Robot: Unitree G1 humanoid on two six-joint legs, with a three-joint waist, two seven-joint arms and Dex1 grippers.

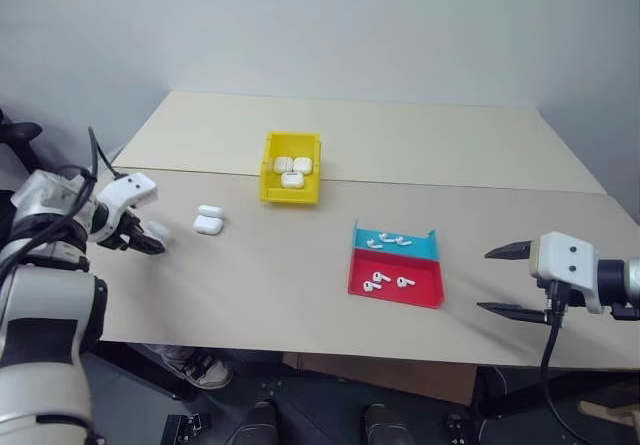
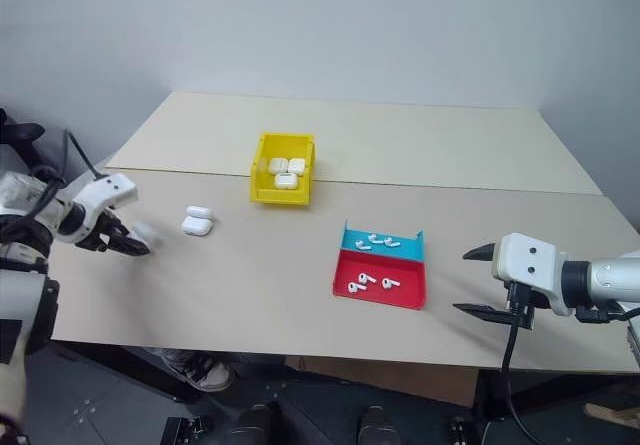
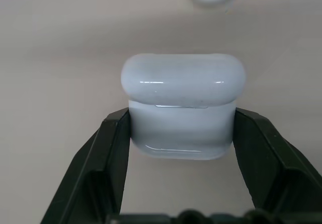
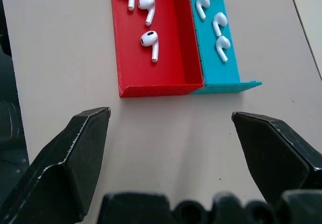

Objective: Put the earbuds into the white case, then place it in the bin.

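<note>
on the beige table (image 1: 300, 265), your left gripper (image 3: 182, 128) pinches the white case (image 3: 183, 105) low on its slick, light body; right gripper (image 4: 171, 128) spread.

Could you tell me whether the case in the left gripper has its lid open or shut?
Open: the white case sits between the left gripper's fingers with its lid swung back.

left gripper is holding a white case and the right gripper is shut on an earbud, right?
Half right. The left gripper is shut on a white case, but the right wrist view shows the right gripper open and empty, short of the earbuds in the red and teal tray.
</note>
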